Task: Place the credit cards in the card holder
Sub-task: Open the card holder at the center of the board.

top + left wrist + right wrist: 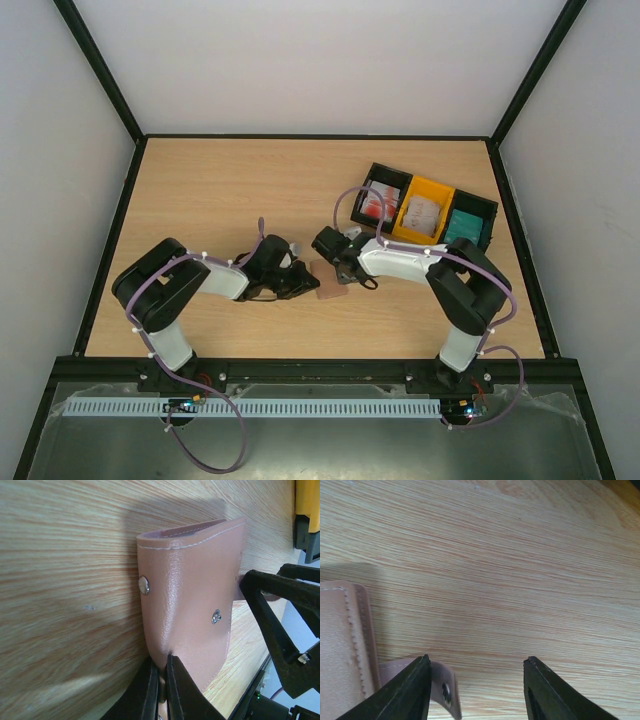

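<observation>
Resting on the table [220, 200], the trays [434, 184] at far right keep the credit cards [376, 204], well apart from the closed card holder [190, 605] at mid-table. The left gripper [159, 677] is clenched on the holder's edge, likely to steady it. The right gripper [476, 680] hangs released just beside the snap tab [442, 687], probably to grip it.

Left tool [161, 661] pinched shut; right tool [476, 661] jaws wide apart; arms angled inward.

card holder [340, 645] cut off L edge, inside hidden, credit cards [378, 203] too small
</observation>
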Controlling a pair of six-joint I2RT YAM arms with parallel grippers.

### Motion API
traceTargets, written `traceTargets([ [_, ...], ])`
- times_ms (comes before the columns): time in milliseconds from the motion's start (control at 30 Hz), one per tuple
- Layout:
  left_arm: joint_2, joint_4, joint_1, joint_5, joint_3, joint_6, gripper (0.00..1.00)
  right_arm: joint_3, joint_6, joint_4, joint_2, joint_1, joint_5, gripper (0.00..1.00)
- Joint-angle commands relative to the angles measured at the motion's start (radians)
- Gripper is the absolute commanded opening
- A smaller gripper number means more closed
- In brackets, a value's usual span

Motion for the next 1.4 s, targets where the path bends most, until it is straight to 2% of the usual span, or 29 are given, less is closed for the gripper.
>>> traceTargets([
  [0, 0.037, -0.114, 0.008, -0.044, -0.014, 0.012, 0.06, 0.006, 0.008, -0.034, 0.009, -0.002, 0.041, 0.47],
  [167, 0.031, -0.115, 0.008, -0.042, -0.014, 0.011, 0.07, -0.042, -0.003, 0.055, -0.022, -0.01, -0.14, 0.33],
  [433, 0.001, -0.127, 0.008, -0.061, -0.011, 0.034, 0.17, -0.077, 0.049, 0.128, -0.063, -0.014, -0.152, 0.23],
  [700, -0.034, -0.168, 0.008, -0.093, 0.0, 0.05, 0.25, -0.084, 0.042, 0.185, -0.059, -0.025, -0.143, 0.2],
  [833, -0.058, -0.235, 0.007, -0.106, 0.03, 0.078, 0.33, -0.075, 0.027, 0.183, -0.055, -0.024, -0.156, 0.03],
  [967, -0.113, -0.31, 0.005, -0.146, 0.055, 0.103, 0.39, -0.056, 0.027, 0.142, -0.088, -0.025, -0.151, 0.02],
  [1100, -0.17, -0.414, 0.008, -0.201, 0.098, 0.138, 0.5, -0.014, 0.037, 0.07, -0.145, -0.025, -0.169, 0.02],
  [1167, -0.198, -0.48, 0.015, -0.23, 0.135, 0.166, 0.57, -0.006, 0.042, 0.062, -0.176, -0.026, -0.21, 0.02],
  [1367, -0.275, -0.54, 0.057, -0.25, 0.163, 0.179, 0.67, -0.003, 0.046, 0.127, -0.235, -0.03, -0.389, 0.02],
])
